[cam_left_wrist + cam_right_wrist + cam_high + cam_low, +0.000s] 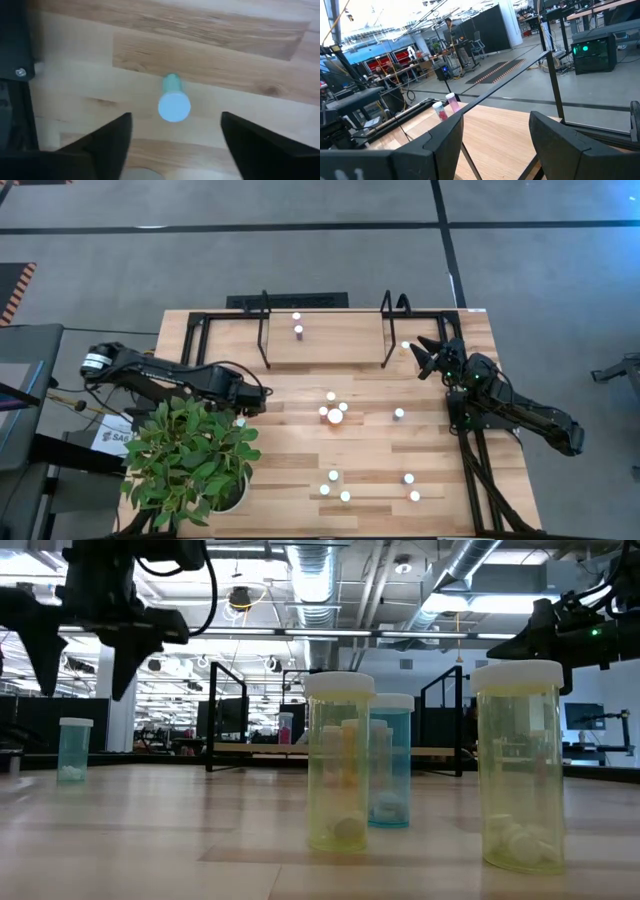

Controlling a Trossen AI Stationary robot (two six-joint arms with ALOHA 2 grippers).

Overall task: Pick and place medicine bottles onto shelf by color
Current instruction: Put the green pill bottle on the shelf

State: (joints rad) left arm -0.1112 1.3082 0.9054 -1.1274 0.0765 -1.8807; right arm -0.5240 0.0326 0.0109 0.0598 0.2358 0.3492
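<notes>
Beside table — label "SA…"

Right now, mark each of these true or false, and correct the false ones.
1. Two pink bottles stand on the shelf. True.
2. The left gripper is clamped on a teal bottle. False: its fingers stand apart, with the bottle upright on the table between them, untouched.
3. The right gripper hangs near the shelf's right end, open and empty. True.
4. A potted plant sits at the table's right edge. False: it is at the left front corner.
</notes>
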